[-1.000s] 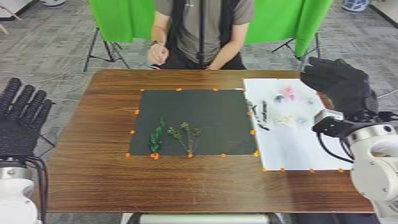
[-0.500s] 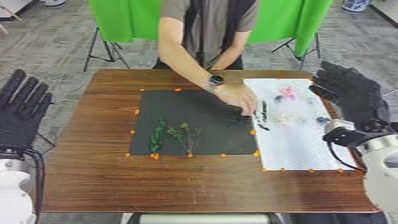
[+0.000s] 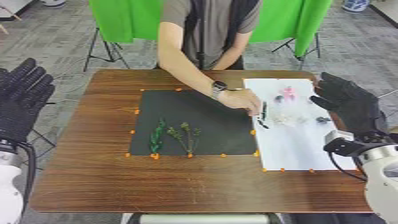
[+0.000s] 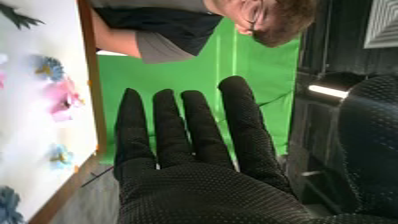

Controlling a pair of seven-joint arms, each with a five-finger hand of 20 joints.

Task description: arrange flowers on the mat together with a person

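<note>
Landmark: black mat (image 3: 222, 142). Leafy green sprig (image 3: 157, 136) and thin branched sprig (image 3: 187, 137) lie side by side, apart, on mat's near left part. Arrangement judged early: greenery begun, blooms left to place. Pink flower (image 3: 287, 93), blue flower (image 3: 322, 120), dark narrow sprigs (image 3: 263, 116) on white sheet (image 3: 306, 150), right of mat. Person's hand (image 3: 240, 100) at mat's right edge; grasp unclear. Right hand (image 3: 348, 100) beyond sheet from mat, left hand (image 3: 19, 95) well left of mat; both empty, fingers extended. Petals ruffled; sprigs flat.

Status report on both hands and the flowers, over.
Left hand, right hand empty, fingers straight. Green sprigs on dark mat. Person's hand at mat's edge.
</note>
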